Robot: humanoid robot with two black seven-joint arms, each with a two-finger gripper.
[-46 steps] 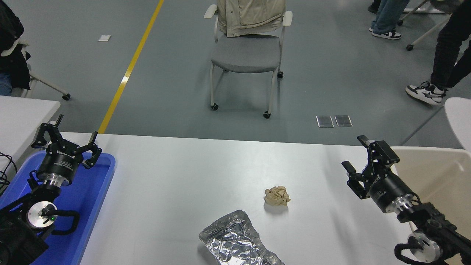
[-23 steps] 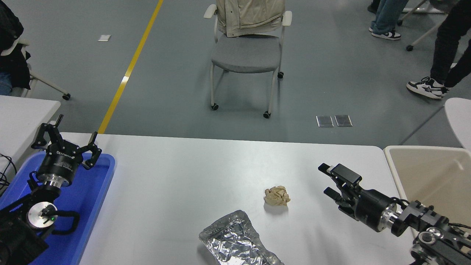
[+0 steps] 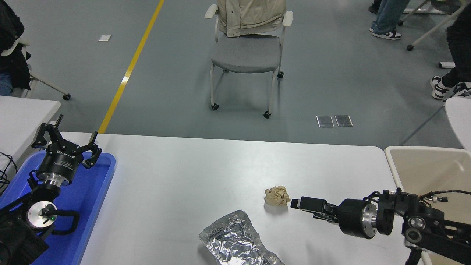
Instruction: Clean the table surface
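Matte white table surface (image 3: 184, 176), wide rectangle, rounded corners, filling lower frame. On it: crumpled tan paper wad (image 3: 276, 195), crinkled silver foil sheet (image 3: 235, 241) at near edge. Glossy blue plastic tray (image 3: 99, 184) at left, left gripper (image 3: 66, 141) above it, jaws spread. Right gripper (image 3: 300, 203) slanted downward, tip just beside wad; jaw state unclear. Beige bin (image 3: 427, 169) at right.

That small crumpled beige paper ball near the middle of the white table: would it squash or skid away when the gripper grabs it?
The crumpled beige paper ball looks loosely wadded, so it would probably squash a little. It seems light for its size and sits free on the smooth white tabletop, so a sideways nudge from the right gripper would likely push it along.
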